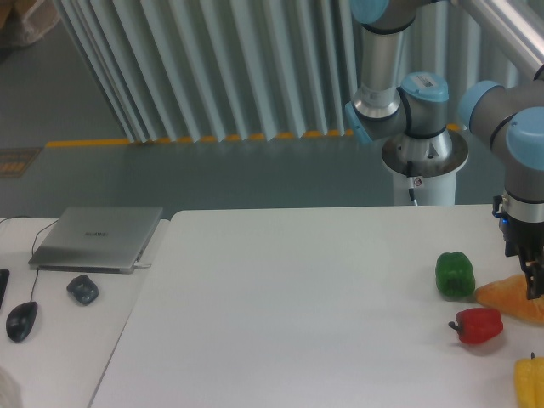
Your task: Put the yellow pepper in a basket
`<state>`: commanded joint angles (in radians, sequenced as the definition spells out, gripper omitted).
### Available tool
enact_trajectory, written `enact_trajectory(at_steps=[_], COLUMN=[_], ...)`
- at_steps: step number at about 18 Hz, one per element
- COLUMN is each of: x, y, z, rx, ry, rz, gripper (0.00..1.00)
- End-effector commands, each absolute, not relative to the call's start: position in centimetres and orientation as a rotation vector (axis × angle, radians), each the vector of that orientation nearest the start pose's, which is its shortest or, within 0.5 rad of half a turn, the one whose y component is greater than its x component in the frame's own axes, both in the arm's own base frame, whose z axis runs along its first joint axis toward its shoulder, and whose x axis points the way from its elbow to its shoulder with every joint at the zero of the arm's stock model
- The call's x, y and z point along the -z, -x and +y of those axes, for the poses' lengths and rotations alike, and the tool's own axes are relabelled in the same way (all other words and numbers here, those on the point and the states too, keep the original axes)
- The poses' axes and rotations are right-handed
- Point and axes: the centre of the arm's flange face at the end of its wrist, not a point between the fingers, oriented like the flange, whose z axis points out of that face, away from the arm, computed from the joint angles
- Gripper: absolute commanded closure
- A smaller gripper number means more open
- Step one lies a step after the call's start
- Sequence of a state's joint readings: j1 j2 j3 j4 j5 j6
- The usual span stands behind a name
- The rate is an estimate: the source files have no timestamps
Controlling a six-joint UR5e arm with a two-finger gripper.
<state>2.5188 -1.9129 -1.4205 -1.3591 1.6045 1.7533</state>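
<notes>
At bottom-right edge, yellow pepper (530,382) stands cropped.

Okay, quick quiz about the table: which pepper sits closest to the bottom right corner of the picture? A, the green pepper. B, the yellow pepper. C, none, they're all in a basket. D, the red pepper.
B: the yellow pepper is cut off by the right edge near the bottom, below the red pepper and the green pepper.

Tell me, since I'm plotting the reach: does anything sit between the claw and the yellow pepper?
Yes. The claw hangs at the orange wedge, with the red pepper just left of the line down to the yellow pepper. No basket shows.
</notes>
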Motion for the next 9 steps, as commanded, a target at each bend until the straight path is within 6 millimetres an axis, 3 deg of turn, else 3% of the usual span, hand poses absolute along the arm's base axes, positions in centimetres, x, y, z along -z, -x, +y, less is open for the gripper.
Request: enact_trajectory(at_steps=[9], x=[-40.3], y=[42.4], z=[47.4], rx=[-0.095], ry=[2.916], rz=[1.256], gripper=[0.00])
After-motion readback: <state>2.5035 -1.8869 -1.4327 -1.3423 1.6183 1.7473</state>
